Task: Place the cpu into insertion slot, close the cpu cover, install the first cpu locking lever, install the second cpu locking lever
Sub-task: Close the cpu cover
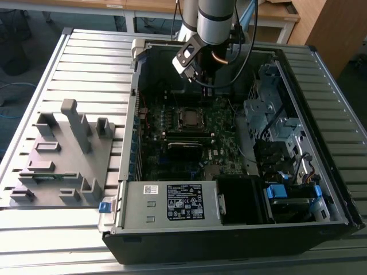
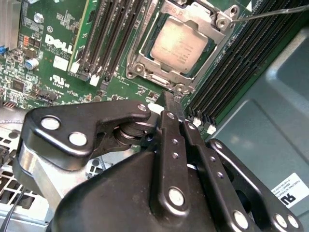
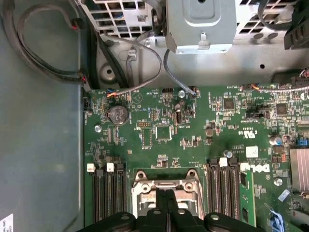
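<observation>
Second wrist view: the gripper [image 2: 170, 99] has its jaws pressed together, their tip just beside one corner of the cpu cover [image 2: 212, 52]. The cpu [image 2: 179, 44] lies flat within that cover's square cut-out, on the green motherboard [image 2: 58, 77].

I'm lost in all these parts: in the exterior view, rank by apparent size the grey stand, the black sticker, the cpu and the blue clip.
1. grey stand, largest by far
2. black sticker
3. cpu, though it sits deeper in the case, so may look smaller
4. blue clip, smallest
</observation>
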### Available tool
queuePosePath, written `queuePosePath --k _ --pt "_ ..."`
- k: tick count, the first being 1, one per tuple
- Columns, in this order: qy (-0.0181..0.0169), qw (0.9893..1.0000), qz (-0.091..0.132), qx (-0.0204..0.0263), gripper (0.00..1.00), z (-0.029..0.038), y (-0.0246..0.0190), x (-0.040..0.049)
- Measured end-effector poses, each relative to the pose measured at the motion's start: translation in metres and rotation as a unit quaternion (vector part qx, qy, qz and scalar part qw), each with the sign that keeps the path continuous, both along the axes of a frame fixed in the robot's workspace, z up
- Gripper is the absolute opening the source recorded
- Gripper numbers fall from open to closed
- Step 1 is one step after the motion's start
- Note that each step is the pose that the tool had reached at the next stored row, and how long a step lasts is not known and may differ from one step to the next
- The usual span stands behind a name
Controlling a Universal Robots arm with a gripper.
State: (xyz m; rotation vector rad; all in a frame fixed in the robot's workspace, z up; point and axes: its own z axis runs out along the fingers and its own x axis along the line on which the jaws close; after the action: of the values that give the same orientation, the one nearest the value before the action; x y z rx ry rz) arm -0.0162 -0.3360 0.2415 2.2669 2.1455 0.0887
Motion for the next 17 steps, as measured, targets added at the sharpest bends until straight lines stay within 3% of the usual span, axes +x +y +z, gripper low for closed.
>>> queuePosePath --k 2,6,7,8,12,14,17 --pt "0.0113 0.9999 0.0 -0.0002 0.1 -0.0003 0.0 0.0001" --pt "0.0386 0.9993 0.0 -0.0006 0.1 -0.0013 0.0 0.0001" --pt "0.0439 0.999 0.0 -0.0006 0.1 -0.0015 0.0 0.0001" --pt "0.0462 0.9989 0.0 -0.0007 0.1 -0.0014 0.0 0.0001" --pt "0.0465 0.9989 0.0 -0.0007 0.1 -0.0015 0.0 0.0001" --pt "0.0529 0.9986 0.0 -0.0011 0.1 -0.0019 0.0 0.0001" --pt "0.0549 0.9985 0.0 -0.0013 0.1 -0.0017 0.0 0.0"
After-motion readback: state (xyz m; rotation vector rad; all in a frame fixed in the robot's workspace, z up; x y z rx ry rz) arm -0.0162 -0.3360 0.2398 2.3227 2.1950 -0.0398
